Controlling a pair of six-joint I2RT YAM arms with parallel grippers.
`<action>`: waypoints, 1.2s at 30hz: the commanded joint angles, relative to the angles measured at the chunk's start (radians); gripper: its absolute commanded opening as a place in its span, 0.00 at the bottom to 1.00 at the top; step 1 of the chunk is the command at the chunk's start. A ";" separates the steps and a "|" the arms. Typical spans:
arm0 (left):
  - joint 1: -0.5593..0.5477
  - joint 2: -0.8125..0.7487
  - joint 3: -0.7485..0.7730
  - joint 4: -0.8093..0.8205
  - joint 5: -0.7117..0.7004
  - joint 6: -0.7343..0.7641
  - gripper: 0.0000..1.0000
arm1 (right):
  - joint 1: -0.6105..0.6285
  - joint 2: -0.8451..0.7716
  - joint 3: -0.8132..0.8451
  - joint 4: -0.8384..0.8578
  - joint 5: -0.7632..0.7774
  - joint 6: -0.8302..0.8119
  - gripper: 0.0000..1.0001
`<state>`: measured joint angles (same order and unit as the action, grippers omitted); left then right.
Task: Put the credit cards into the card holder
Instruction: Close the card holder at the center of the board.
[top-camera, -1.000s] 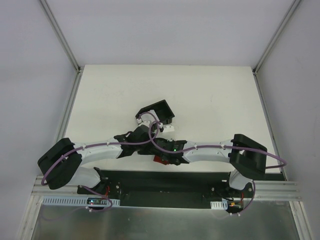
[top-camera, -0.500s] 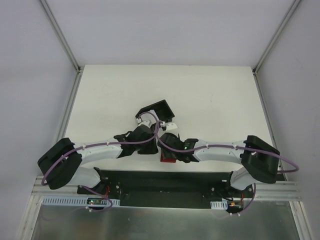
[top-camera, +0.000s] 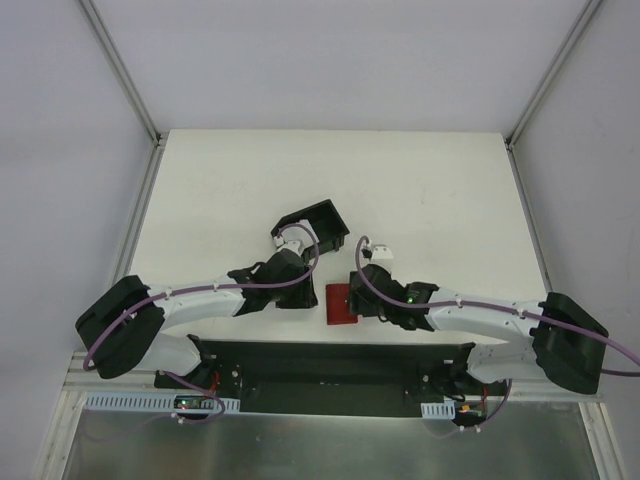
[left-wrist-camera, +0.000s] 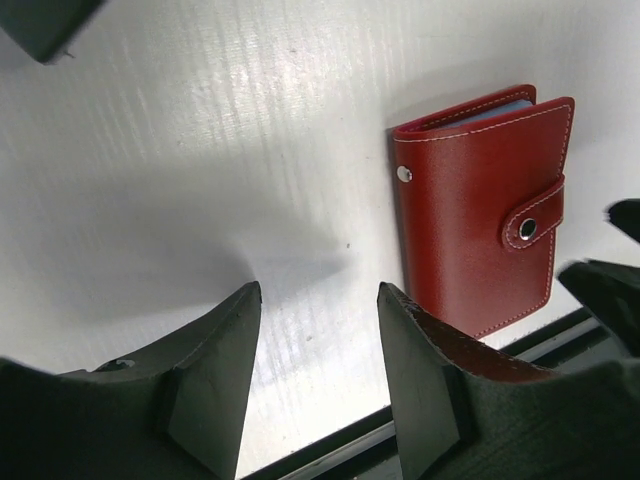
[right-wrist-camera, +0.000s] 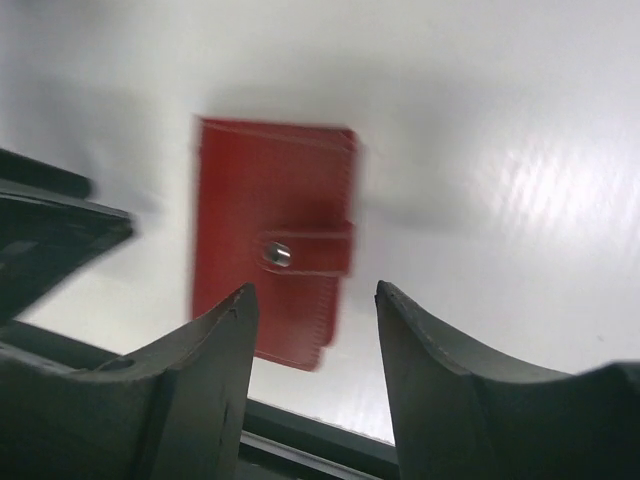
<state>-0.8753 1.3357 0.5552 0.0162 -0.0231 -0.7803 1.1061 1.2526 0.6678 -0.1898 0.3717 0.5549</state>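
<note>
The card holder (top-camera: 340, 303) is a red wallet lying flat near the table's front edge, folded shut with its snap tab (left-wrist-camera: 530, 228) fastened. At its top edge shows a pale blue sliver (left-wrist-camera: 505, 103); I cannot tell whether that is lining or a card. No loose credit cards are in view. My left gripper (top-camera: 302, 292) stands open just left of the wallet, with only bare table between its fingers (left-wrist-camera: 318, 292). My right gripper (top-camera: 363, 302) is open just right of the wallet and holds nothing (right-wrist-camera: 315, 290). In the right wrist view the wallet (right-wrist-camera: 270, 245) is blurred.
A black open-sided box (top-camera: 316, 226) stands behind the left wrist, a little behind the wallet. The table's front edge and the dark base plate (top-camera: 330, 352) run close below the wallet. White walls and rails enclose the table on three sides.
My right arm has drawn back to the right, off the wallet, and its jaws have opened. The wallet, hidden under the grippers before, now lies in plain view. The left arm has hardly moved.
</note>
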 joint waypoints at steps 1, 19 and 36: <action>0.006 0.019 0.017 0.028 0.057 0.021 0.50 | -0.017 -0.018 -0.091 0.012 -0.065 0.120 0.53; 0.007 0.033 -0.003 0.091 0.107 0.009 0.50 | -0.029 0.013 -0.116 0.171 -0.100 0.188 0.58; 0.007 0.046 0.017 0.088 0.112 0.018 0.50 | -0.121 0.166 -0.139 0.244 -0.174 0.261 0.50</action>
<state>-0.8753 1.3773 0.5583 0.0975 0.0784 -0.7692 0.9882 1.3571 0.5301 0.0715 0.2337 0.7883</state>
